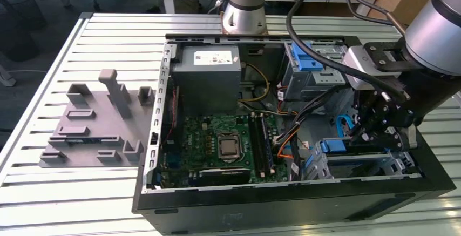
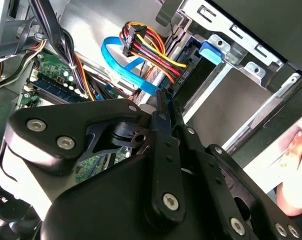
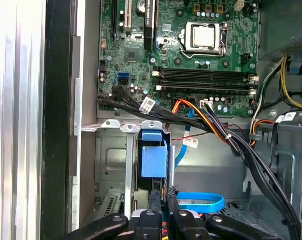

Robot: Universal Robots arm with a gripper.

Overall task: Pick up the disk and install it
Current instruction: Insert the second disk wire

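The disk (image 3: 154,155) stands edge-on in a slot of the lower drive cage (image 3: 111,150). Only its blue plastic end and dark edge show. The exterior view has that blue end (image 1: 333,146) at the case's near right corner, and the second wrist view shows it (image 2: 211,51) beside the cage's silver wall. My gripper (image 3: 163,192) is nearly shut, its black fingers a small gap apart, most likely with something between them. Its tips sit just short of the disk's blue end; contact cannot be judged. In the exterior view the gripper (image 1: 358,133) reaches down into the case by the cage, and the second wrist view shows its tips (image 2: 163,97).
The open computer case (image 1: 155,139) lies on a slatted table. Inside are the motherboard (image 1: 223,144), a grey power supply box (image 1: 209,71) and an upper cage with a blue latch (image 1: 311,63). Cable bundles (image 3: 216,130) and a blue flat cable (image 3: 201,202) crowd the gripper. A grey fixture (image 1: 94,122) lies on the exterior view's left.
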